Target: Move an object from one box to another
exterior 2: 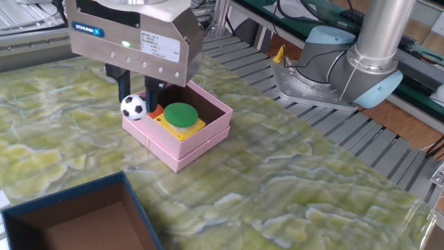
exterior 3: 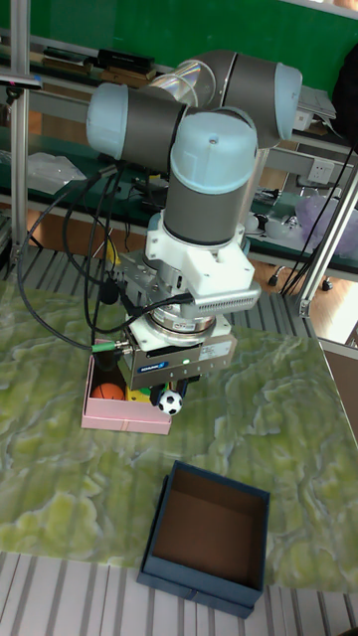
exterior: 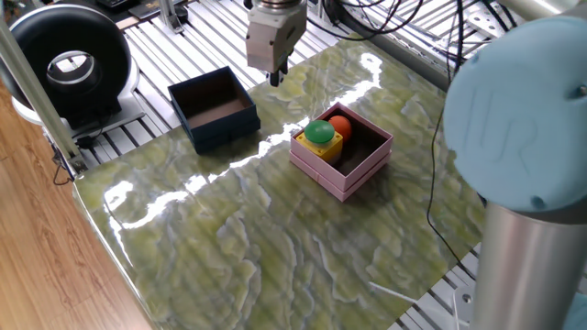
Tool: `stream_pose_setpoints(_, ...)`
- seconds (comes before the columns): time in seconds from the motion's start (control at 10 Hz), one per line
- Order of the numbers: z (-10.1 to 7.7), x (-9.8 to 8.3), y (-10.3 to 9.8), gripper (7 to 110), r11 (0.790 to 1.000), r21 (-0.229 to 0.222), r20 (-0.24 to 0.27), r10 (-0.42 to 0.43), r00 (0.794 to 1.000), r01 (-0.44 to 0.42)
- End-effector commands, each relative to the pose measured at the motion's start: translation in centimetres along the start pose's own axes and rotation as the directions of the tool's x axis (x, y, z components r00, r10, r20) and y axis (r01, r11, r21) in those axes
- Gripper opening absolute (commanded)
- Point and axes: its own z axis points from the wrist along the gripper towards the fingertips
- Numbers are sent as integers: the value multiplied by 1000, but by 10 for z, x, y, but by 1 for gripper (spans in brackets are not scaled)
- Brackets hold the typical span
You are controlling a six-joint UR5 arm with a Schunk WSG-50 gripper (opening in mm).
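Jaws of gripper (exterior 2: 136,97) clamped on small soccer ball (exterior 2: 133,107), aloft at pink box's (exterior 2: 201,142) nine o'clock rim; released here, could clip rim and roll across desk (exterior 2: 277,194)

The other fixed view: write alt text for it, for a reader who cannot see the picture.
A robot gripper holds a small soccer ball in its fingers by the edge of a pink box that contains a yellow block with a green button. An empty navy box sits in the foreground on a green marbled table.
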Motion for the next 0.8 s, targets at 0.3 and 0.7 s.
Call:
stream_pose_setpoints(0.3, -1, 14, -12, 7, 998, 43, -40, 38, 998, -36)
stream_pose_setpoints(0.7, 22, 92, -12, 7, 1000, -8, -153, 10, 988, -12)
